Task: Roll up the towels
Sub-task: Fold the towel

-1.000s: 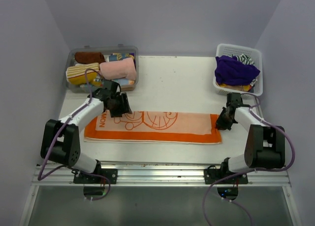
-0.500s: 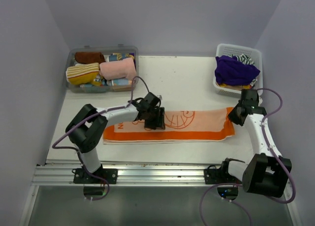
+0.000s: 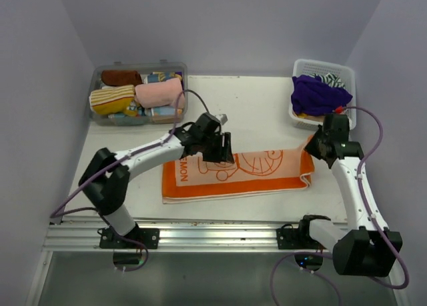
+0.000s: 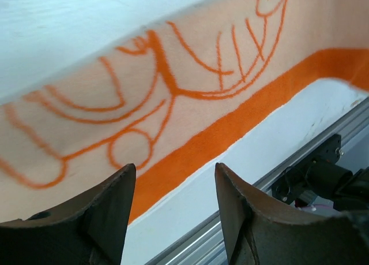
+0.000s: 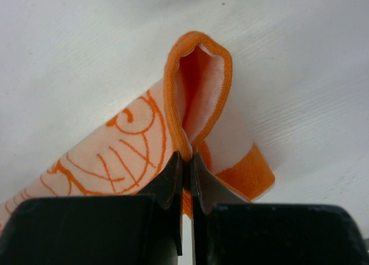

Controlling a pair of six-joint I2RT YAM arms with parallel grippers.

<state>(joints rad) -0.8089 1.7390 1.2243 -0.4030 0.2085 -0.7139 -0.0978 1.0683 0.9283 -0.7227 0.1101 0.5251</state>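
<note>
An orange-and-cream towel [image 3: 253, 176] with a cartoon print lies flat across the table's near middle. My right gripper [image 3: 313, 149] is shut on its right end. In the right wrist view the jaws [image 5: 185, 158] pinch the orange hem, and the towel [image 5: 132, 144] loops up above them. My left gripper [image 3: 217, 149] hovers open over the towel's far edge left of centre. In the left wrist view its fingers [image 4: 109, 213] stand apart with nothing between them, above the printed towel [image 4: 173, 92]. A purple towel [image 3: 317, 93] is heaped in the basket.
A clear bin [image 3: 141, 67] at the back left holds rolled towels, among them a pink one [image 3: 160, 93] and a striped yellow one [image 3: 112, 99]. A white basket [image 3: 323, 64] stands at the back right. An aluminium rail [image 3: 213, 236] runs along the near edge.
The towel has slid to the right across the table with its right end in my right gripper, which rose and pulled back. My left gripper moved right above the towel, staying open.
</note>
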